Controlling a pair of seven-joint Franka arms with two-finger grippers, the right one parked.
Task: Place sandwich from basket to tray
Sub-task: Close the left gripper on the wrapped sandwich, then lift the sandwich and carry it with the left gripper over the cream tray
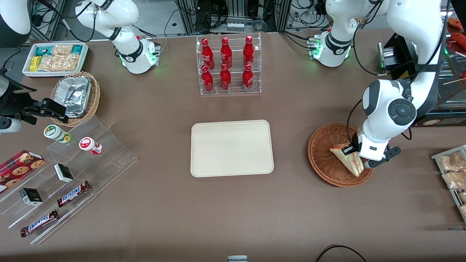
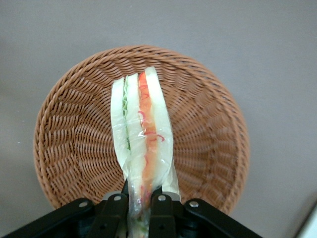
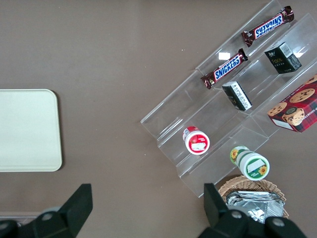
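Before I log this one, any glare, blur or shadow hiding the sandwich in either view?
Front view: even light, the sandwich sharp, partly covered by the gripper over the basket. Left wrist view: slight sheen on the sandwich's wrap, filling layers still readable, gripper shut on it.

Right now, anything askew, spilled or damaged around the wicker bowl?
Nothing spilled or damaged. The gripper is shut on the plastic-wrapped triangular white-bread sandwich, which hangs tilted over the round reddish-brown wicker basket. The flat cream rectangular tray sits square, nothing on it.
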